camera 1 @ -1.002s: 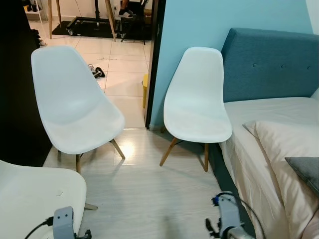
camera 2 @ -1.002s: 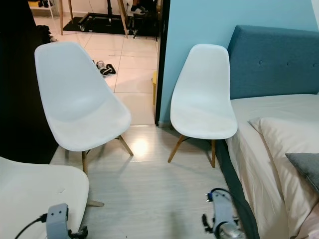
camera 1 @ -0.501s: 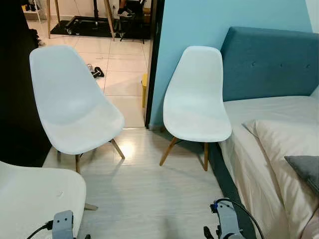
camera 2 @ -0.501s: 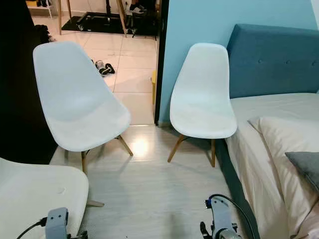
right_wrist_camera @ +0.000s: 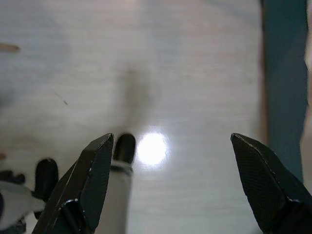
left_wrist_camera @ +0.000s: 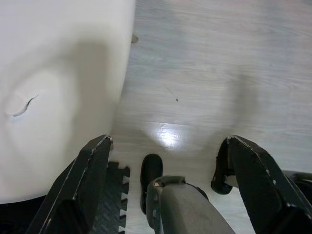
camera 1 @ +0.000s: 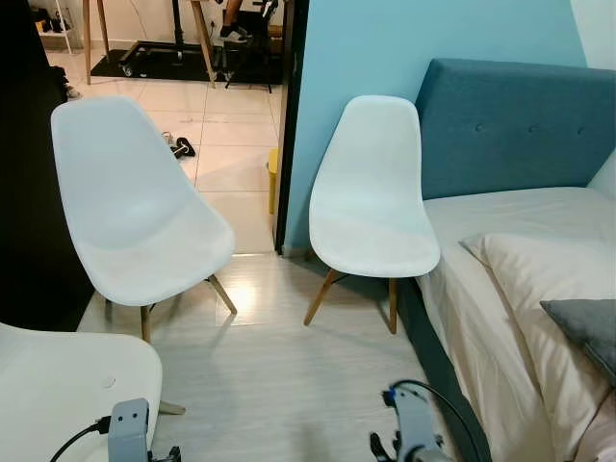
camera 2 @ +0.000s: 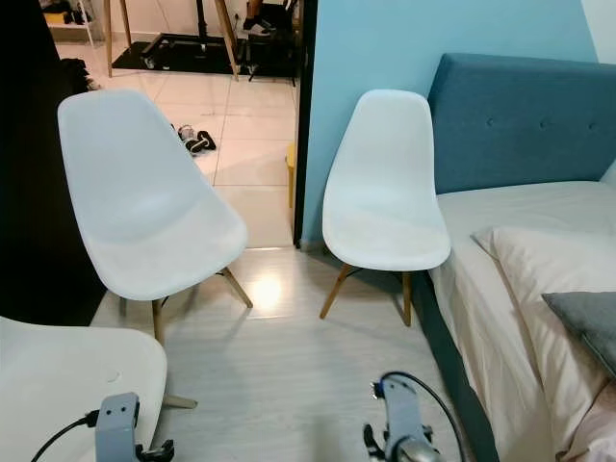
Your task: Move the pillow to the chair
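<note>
A cream pillow (camera 1: 553, 274) lies on the bed at the right, with a grey pillow (camera 1: 587, 332) partly over its near end. Three white shell chairs stand before me: one at the left (camera 1: 135, 212), one beside the headboard (camera 1: 371, 192), and a near one (camera 1: 67, 385) at the bottom left. Both arms hang low. My left gripper (left_wrist_camera: 168, 141) is open over the floor beside the near chair's seat (left_wrist_camera: 53, 87). My right gripper (right_wrist_camera: 170, 139) is open above the floor next to the bed's teal base (right_wrist_camera: 285, 73).
The bed (camera 2: 500, 207) has a teal headboard (camera 1: 510, 125) against a blue wall. A doorway (camera 1: 221, 115) behind the left chair opens onto a tiled room with shoes and a stand. Pale wood floor (camera 1: 289, 375) lies between chairs and bed.
The whole view has shifted a little as the camera moved. My right wrist at the bottom edge has drifted left and lower. Both grippers stay open.
</note>
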{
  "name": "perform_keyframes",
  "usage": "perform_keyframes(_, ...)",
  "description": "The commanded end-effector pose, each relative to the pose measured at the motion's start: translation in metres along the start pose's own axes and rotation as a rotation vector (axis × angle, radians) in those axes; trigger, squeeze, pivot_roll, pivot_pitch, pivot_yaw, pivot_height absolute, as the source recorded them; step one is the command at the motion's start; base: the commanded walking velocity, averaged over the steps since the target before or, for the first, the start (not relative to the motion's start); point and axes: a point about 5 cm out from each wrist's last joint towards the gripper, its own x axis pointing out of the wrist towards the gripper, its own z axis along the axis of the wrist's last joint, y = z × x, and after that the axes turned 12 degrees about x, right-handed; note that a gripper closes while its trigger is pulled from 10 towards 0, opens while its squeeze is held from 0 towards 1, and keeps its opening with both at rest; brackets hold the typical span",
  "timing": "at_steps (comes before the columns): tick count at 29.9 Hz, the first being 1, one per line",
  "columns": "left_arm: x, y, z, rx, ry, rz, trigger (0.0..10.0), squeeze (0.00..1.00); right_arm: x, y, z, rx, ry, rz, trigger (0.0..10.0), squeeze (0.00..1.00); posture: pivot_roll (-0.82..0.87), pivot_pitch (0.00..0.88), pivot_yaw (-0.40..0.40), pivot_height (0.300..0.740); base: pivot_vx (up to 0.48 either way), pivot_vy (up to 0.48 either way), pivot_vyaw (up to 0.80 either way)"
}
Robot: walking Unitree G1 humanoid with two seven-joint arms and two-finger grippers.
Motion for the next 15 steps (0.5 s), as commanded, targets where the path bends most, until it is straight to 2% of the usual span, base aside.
perform_keyframes(1,0.001,-0.004,0.0,0.013,0.011,-0.005,10.0,0.0,0.002,0.006,0.006,-0.006,-0.011,0.001,10.0,0.0,0.02,0.0,-0.091,0.74,0.0,0.0,0.0)
perform_keyframes(5,0.003,-0.009,0.006,0.017,-0.003,-0.01,10.0,0.0,0.003,0.011,0.011,0.0,-0.025,0.009,10.0,0.0,0.02,0.0,-0.089,0.74,0.0,0.0,0.0)
perform_keyframes(7,0.007,-0.02,0.023,0.017,-0.038,-0.022,10.0,0.0,0.005,0.021,0.023,0.021,-0.055,0.022,10.0,0.0,0.02,0.0,-0.081,0.74,0.0,0.0,0.0)
perform_keyframes(9,0.009,-0.025,0.029,0.017,-0.052,-0.026,10.0,0.0,0.005,0.024,0.027,0.027,-0.067,0.027,10.0,0.0,0.02,0.0,-0.081,0.74,0.0,0.0,0.0)
perform_keyframes(11,0.014,-0.042,0.058,-0.023,-0.115,-0.047,10.0,0.0,0.007,0.033,0.043,0.06,-0.101,0.022,10.0,0.0,0.02,0.0,-0.066,0.74,0.0,0.0,0.0)
perform_keyframes(15,0.015,-0.048,0.068,-0.047,-0.139,-0.054,10.0,0.0,0.007,0.036,0.047,0.085,-0.112,0.017,10.0,0.0,0.01,0.0,-0.055,0.74,0.0,0.0,0.0)
